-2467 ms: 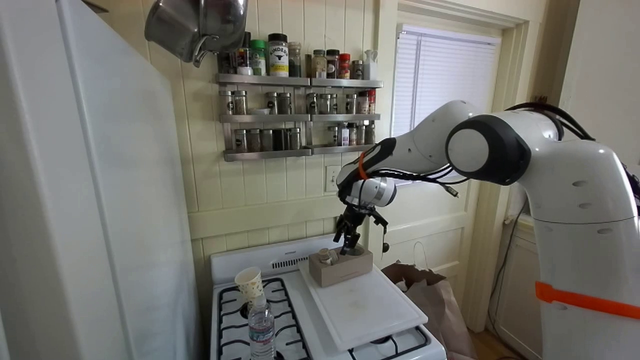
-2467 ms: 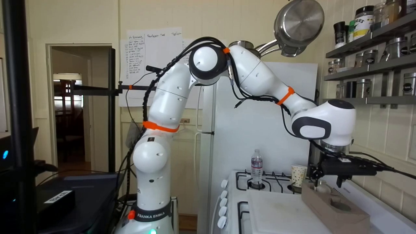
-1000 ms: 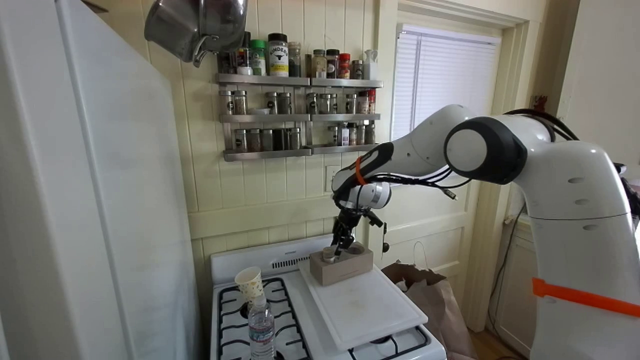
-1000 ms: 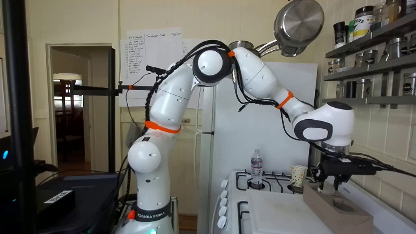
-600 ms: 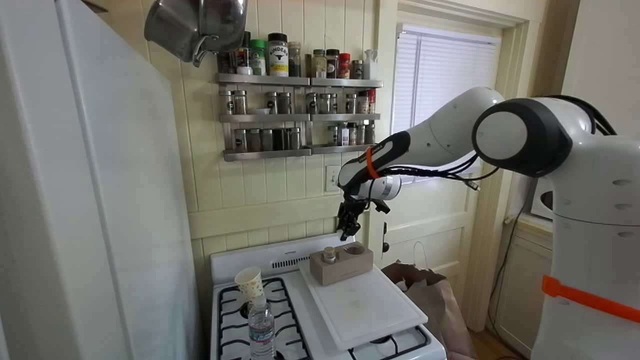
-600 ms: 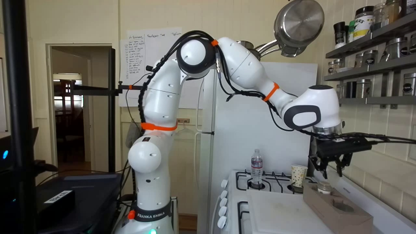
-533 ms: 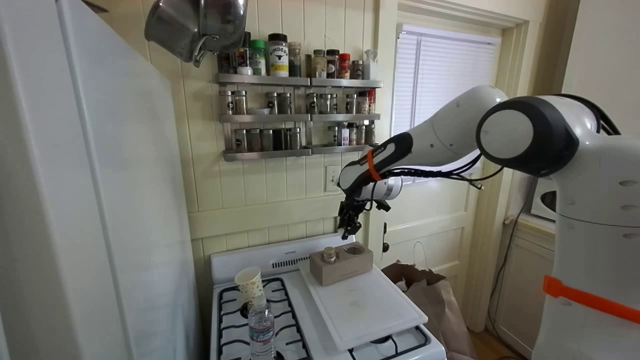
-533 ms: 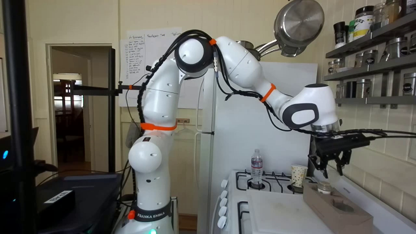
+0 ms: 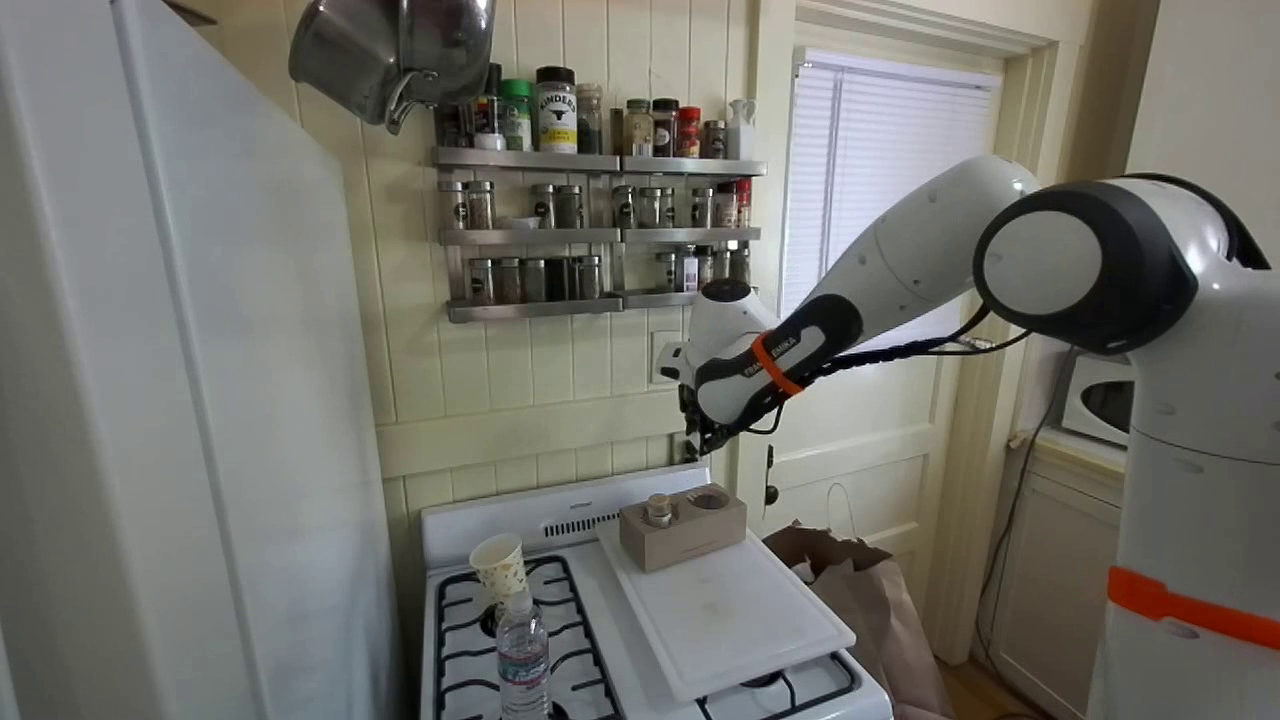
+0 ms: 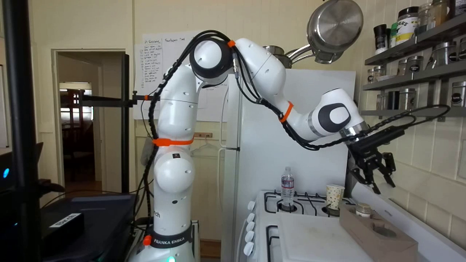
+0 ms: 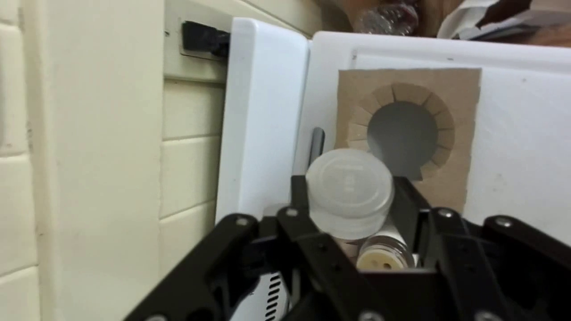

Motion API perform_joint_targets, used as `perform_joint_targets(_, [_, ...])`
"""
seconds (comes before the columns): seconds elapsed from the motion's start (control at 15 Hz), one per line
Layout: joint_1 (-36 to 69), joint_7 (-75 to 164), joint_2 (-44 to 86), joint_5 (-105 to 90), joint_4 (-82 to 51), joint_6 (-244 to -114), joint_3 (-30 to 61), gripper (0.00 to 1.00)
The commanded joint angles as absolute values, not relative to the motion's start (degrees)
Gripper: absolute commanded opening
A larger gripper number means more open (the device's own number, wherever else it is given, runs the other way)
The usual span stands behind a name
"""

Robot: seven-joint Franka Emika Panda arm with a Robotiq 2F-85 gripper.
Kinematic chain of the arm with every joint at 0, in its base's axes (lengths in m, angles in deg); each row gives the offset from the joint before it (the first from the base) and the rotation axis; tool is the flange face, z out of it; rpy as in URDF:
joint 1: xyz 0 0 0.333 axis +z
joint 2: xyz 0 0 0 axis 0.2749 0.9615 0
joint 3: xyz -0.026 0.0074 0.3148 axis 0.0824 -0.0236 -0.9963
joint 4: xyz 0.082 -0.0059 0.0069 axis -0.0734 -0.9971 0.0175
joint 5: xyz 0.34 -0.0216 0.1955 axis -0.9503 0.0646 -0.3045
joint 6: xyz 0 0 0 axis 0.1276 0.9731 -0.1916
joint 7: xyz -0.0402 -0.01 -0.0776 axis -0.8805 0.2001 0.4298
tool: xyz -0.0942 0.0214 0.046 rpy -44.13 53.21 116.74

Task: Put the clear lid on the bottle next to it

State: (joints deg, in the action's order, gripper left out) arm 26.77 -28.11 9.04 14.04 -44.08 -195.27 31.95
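Note:
My gripper (image 11: 351,191) is shut on the clear lid (image 11: 350,183), a whitish translucent cap pinched between both dark fingers in the wrist view. Lower in that view, partly covered by the lid and gripper, shows the bottle (image 11: 384,255) with its pale holed top. In both exterior views the bottle (image 10: 363,210) stands upright in a hole of the brown cardboard box (image 10: 382,234), apart from the lid. The gripper (image 10: 384,188) hangs above the box near the wall, tilted. In an exterior view the arm partly hides the gripper (image 9: 705,447), and the lid is hard to make out.
A second round hole sits in the box (image 9: 690,545), on a white board (image 9: 735,620) over the stove. A water bottle (image 9: 523,660) and patterned cup (image 9: 498,565) stand on the burners. Spice shelves (image 9: 535,310) line the wall, and a stove back panel (image 11: 267,111) rises beside the box.
My gripper has risen off the box, up and away from the bottle, and its wrist has tilted. The bottle, leaning at first, now stands upright in its hole.

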Motion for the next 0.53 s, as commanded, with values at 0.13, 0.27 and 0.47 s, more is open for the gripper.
perform_joint_targets(0.13, [38.8, -9.0, 11.0, 39.3, -38.1, -186.7, 37.7, 0.24])
perform_joint_targets(0.27, [41.5, -0.6, 11.0, 48.5, -39.1, -181.2, 36.7, 0.24])
perform_joint_targets(0.47, [32.7, 5.9, 10.9, 51.7, -40.3, -169.3, 24.0, 0.24])
